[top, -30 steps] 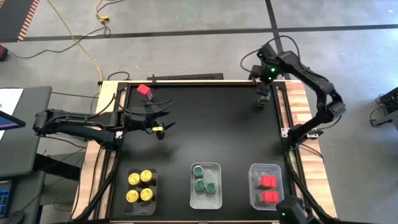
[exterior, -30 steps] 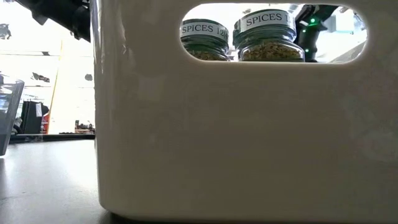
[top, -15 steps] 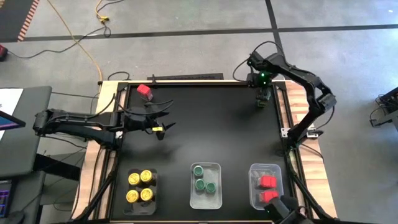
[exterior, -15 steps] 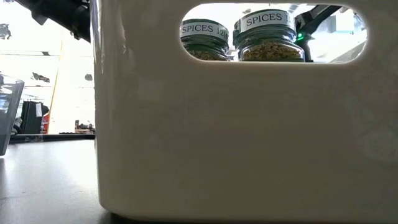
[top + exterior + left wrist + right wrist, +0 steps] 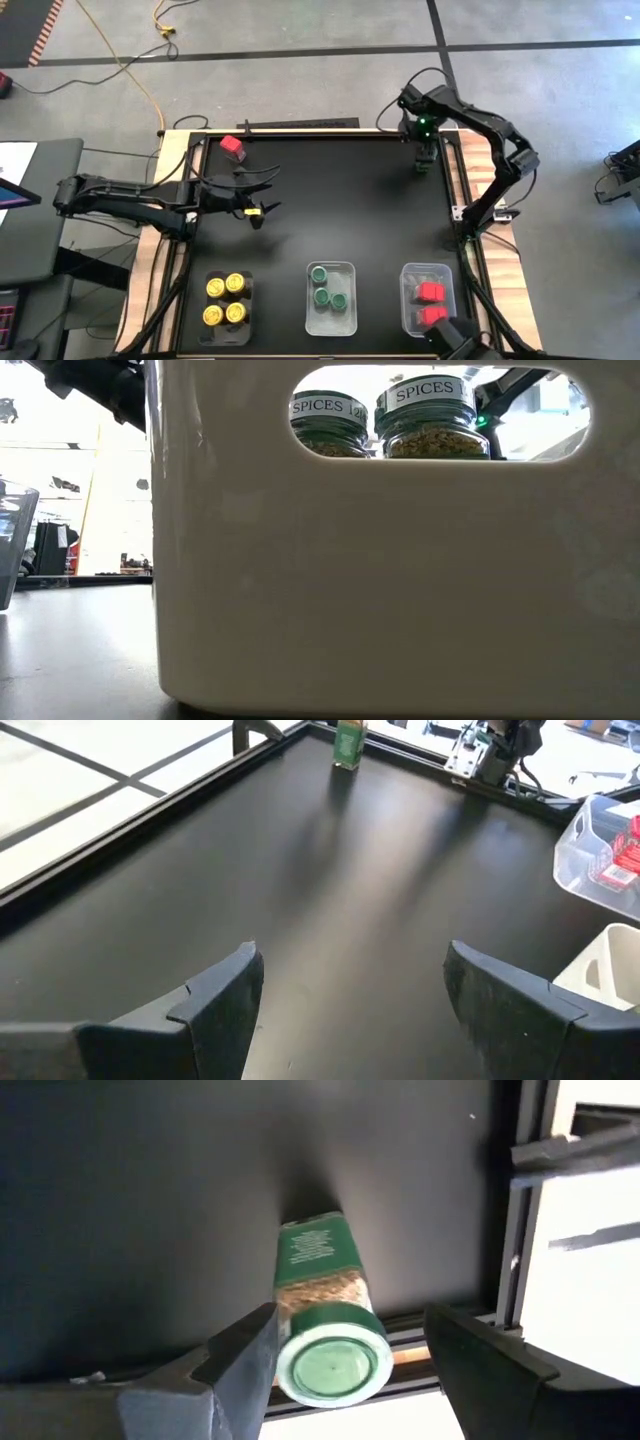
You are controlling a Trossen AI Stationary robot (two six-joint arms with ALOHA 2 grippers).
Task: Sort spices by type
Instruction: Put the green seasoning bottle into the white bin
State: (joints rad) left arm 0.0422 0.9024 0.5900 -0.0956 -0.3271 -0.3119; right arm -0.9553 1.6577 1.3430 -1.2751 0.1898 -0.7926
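At the far right corner of the worktop (image 5: 340, 215): right hand (image 5: 425, 158) low over a lone green-lidded jar (image 5: 424, 166). Spread wide, fingers on either side of the jar, not closed on it. Seen from the right wrist, same jar (image 5: 325, 1305) between the two dark fingers (image 5: 235, 1365) of the right hand (image 5: 350, 1370); one finger just beside the lid's edge, the other clearly apart from it. Cannot tell whether the nearer finger touches. Stands upright close to the worktop's rail, as the left wrist view shows it (image 5: 348, 742) far off. On the left side, left hand (image 5: 255, 208) out over bare black surface, wide open and holding nothing; from the wrist, left hand (image 5: 350, 1000) with only worktop between its fingers. Near the far left corner, one red-lidded jar (image 5: 233, 147), beyond the left hand and apart from it. Along the near edge, three trays in a row: left tray (image 5: 208, 303) with four yellow-lidded jars (image 5: 226, 299), middle tray (image 5: 345, 268) with three green-lidded jars (image 5: 329, 289), right tray (image 5: 410, 275) with red-lidded jars (image 5: 430, 303), two red lids showing. At table height, pale tray wall (image 5: 380, 580) fills the picture; through its handle slot, two green jars (image 5: 435, 420) labelled SPICES.
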